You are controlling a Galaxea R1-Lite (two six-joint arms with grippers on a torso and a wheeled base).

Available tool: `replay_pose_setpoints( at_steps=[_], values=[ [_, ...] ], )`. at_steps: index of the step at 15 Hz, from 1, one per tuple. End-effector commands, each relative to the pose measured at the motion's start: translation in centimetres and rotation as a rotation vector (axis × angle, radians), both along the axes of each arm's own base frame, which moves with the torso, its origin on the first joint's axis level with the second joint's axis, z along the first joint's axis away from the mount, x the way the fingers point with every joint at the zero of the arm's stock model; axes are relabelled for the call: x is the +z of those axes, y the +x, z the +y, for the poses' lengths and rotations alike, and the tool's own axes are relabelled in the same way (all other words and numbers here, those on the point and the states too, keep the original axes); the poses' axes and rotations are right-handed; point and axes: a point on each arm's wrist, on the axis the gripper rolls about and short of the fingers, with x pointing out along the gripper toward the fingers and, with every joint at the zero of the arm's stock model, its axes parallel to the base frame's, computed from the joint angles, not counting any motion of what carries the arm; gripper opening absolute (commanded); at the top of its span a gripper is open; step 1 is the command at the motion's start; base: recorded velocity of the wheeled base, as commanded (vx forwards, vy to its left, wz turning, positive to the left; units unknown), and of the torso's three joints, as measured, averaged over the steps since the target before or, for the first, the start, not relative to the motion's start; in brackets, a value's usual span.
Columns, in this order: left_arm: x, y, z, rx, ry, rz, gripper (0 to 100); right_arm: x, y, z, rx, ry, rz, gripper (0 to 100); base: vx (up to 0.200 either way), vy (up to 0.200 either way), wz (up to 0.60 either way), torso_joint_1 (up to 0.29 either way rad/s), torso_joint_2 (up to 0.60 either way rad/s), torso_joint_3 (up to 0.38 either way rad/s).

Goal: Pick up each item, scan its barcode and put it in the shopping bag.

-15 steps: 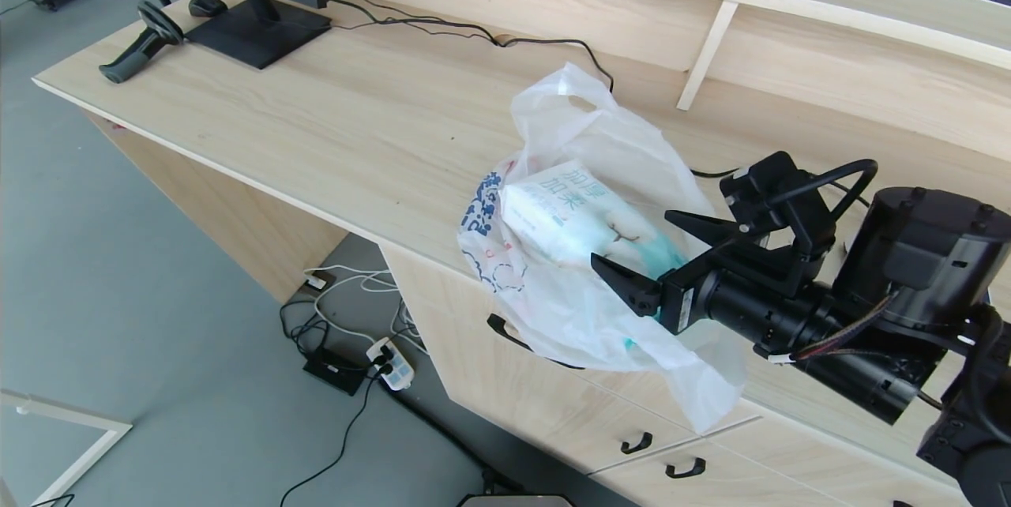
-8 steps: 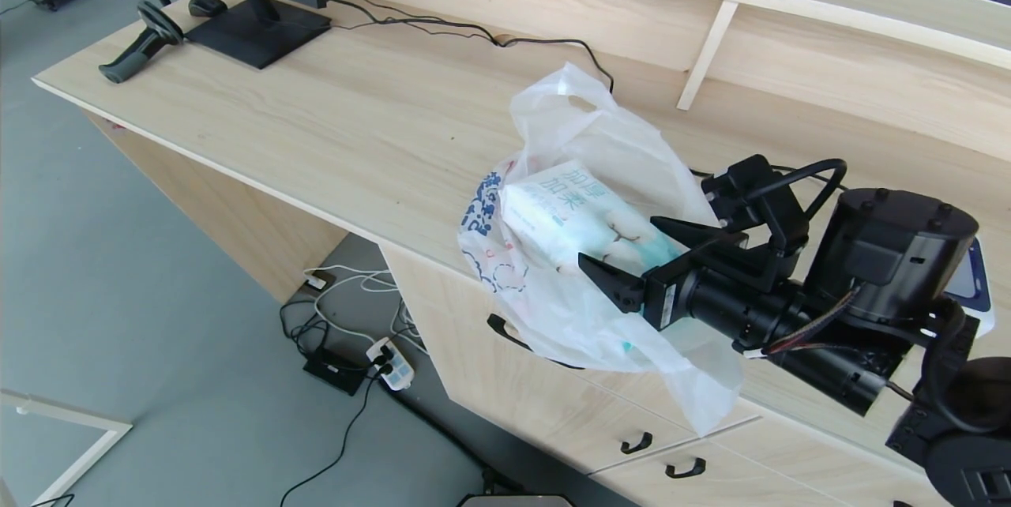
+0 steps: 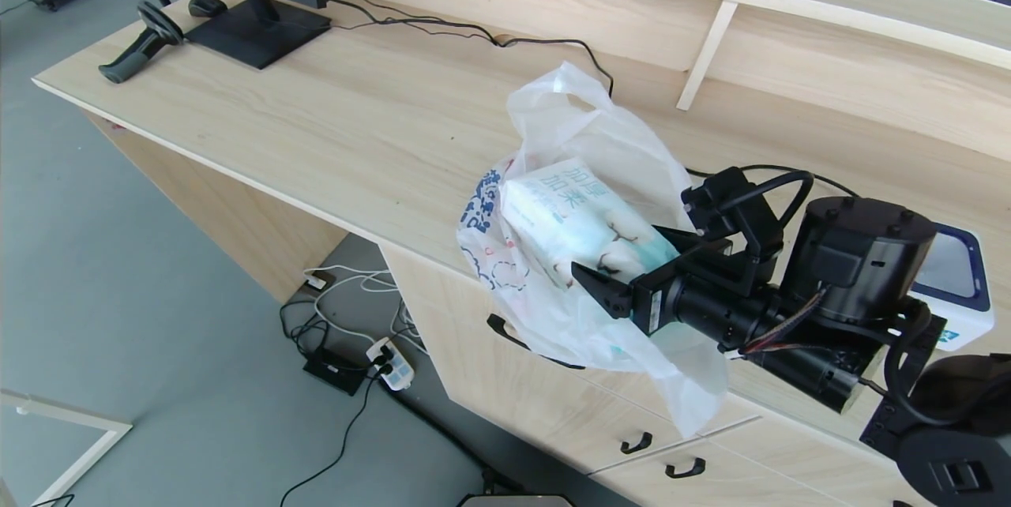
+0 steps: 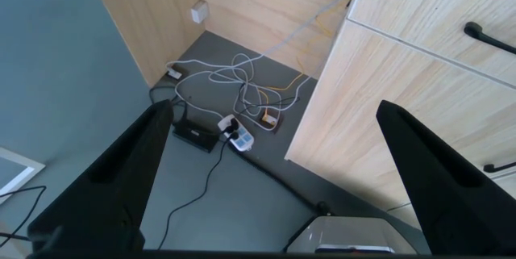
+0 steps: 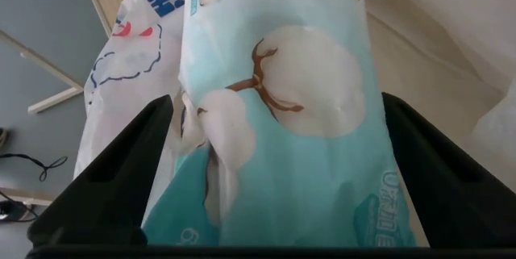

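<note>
Alignment between the right gripper point(image 3: 624, 254) and the soft white-and-teal plastic-wrapped tissue pack point(image 3: 569, 215) decides the next move. The pack lies inside the translucent white plastic shopping bag point(image 3: 600, 136) at the near edge of the pale wooden counter point(image 3: 355, 120). Its long axis runs roughly in line with the gripper's reach. The black fingers are spread wide on either side of the pack's near end, straddling its narrow width; whether they touch the wrap I cannot tell. The loose bag film around the fingers looks the likeliest thing to snag. The left gripper point(image 4: 274, 110) is also spread wide and holds nothing, hanging out past the counter edge over the floor cables, so the right arm is much nearer. The black handheld barcode scanner point(image 3: 138, 45) lies well apart at the counter's far left end, and a white-and-blue box point(image 3: 960, 286) sits just beyond the right arm.
</note>
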Motion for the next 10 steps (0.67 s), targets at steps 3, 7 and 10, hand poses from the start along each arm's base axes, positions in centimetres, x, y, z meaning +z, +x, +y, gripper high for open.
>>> replay_pose_setpoints(
  at_steps=[3,7,10],
  values=[
    [0.0,0.0,0.0,0.0,0.0,-0.001,100,-0.3,0.4,0.3,0.001,-0.006,0.004,0,0.0,0.0,0.0,0.0,0.0,0.0],
    [0.0,0.0,0.0,0.0,0.0,-0.001,100,0.7,0.8,0.7,0.014,0.018,-0.026,0,0.0,0.0,0.0,0.0,0.0,0.0],
    [0.0,0.0,0.0,0.002,0.0,-0.001,100,1.9,0.9,0.4,0.004,0.044,-0.06,0,0.0,0.0,0.0,0.0,0.0,0.0]
  ],
)
